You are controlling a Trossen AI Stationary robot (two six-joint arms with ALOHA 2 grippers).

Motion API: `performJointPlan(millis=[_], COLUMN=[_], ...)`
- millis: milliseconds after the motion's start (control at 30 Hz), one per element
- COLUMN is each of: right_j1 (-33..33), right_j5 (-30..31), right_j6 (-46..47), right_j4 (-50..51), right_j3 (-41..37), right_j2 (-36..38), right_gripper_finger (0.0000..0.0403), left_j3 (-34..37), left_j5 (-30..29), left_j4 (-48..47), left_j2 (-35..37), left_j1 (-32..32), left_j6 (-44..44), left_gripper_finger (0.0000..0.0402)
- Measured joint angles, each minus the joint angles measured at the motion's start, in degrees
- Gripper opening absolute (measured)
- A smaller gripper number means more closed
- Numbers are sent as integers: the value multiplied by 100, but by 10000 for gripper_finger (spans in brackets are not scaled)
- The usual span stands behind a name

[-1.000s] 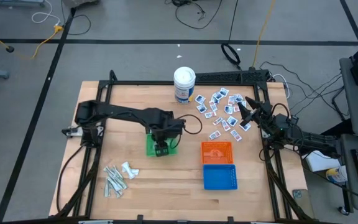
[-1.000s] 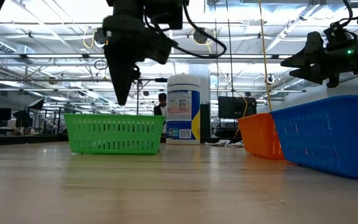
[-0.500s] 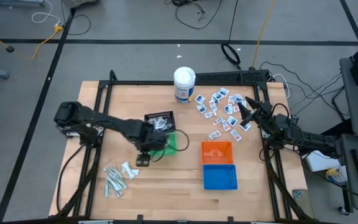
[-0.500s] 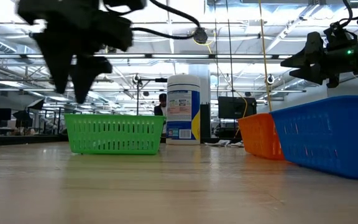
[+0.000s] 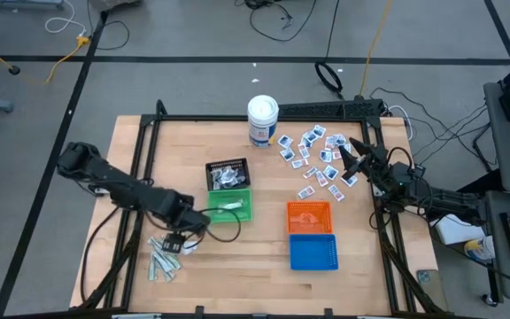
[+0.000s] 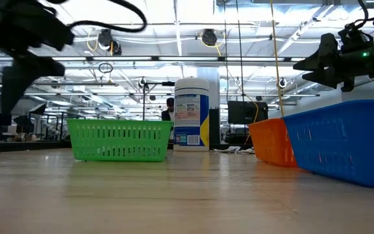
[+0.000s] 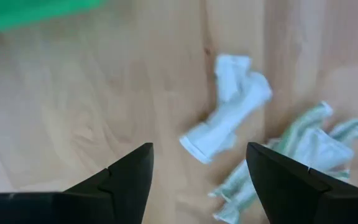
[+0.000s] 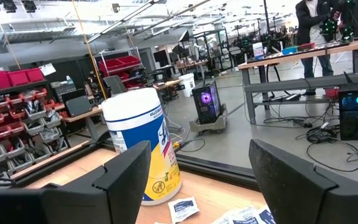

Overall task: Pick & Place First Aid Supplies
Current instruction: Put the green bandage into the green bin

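The first aid supplies lie in two groups. White squares with blue print [image 5: 315,158] are scattered at the far right, and pale narrow strips [image 5: 163,257] are heaped at the near left. My left gripper [image 5: 178,241] hangs open, pointing down, just above the heap's far edge. In the left wrist view its gripper [image 7: 197,149] has one loose strip [image 7: 227,119] ahead and the heap [image 7: 303,152] beside it. One strip [image 5: 226,206] lies in the green basket [image 5: 229,215]. My right gripper [image 5: 345,158] waits open, level, beside the white squares.
A black basket [image 5: 227,174] with packets stands behind the green one. Orange [image 5: 309,216] and blue [image 5: 313,252] baskets sit near the middle right. A white canister [image 5: 262,120] stands at the far edge. Bare wood lies between the heap and the baskets.
My left gripper has swung from over the green basket toward the table's near left, sinking slightly, and now stands over the strip heap. The green basket, with a strip inside, and the black basket have come into view from under the arm.
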State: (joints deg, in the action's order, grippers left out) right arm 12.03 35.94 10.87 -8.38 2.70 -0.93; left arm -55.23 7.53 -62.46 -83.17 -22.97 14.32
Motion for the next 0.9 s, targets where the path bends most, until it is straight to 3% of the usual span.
performJointPlan(millis=[300, 567, 900], right_j1=[-1, 0, 0], right_j5=[0, 0, 0], right_j6=[0, 0, 0], right_j4=[0, 0, 0], right_j3=[-1, -2, 0], right_j2=[0, 0, -2], right_gripper_finger=[267, 267, 267], left_j3=[624, 1219, 1358], left_j5=[-3, -7, -161], left_j4=[870, 1716, 1760], left_j2=[-23, -17, -18], left_j1=[-597, -685, -685], left_j6=[506, 557, 486], left_gripper_finger=[269, 269, 258])
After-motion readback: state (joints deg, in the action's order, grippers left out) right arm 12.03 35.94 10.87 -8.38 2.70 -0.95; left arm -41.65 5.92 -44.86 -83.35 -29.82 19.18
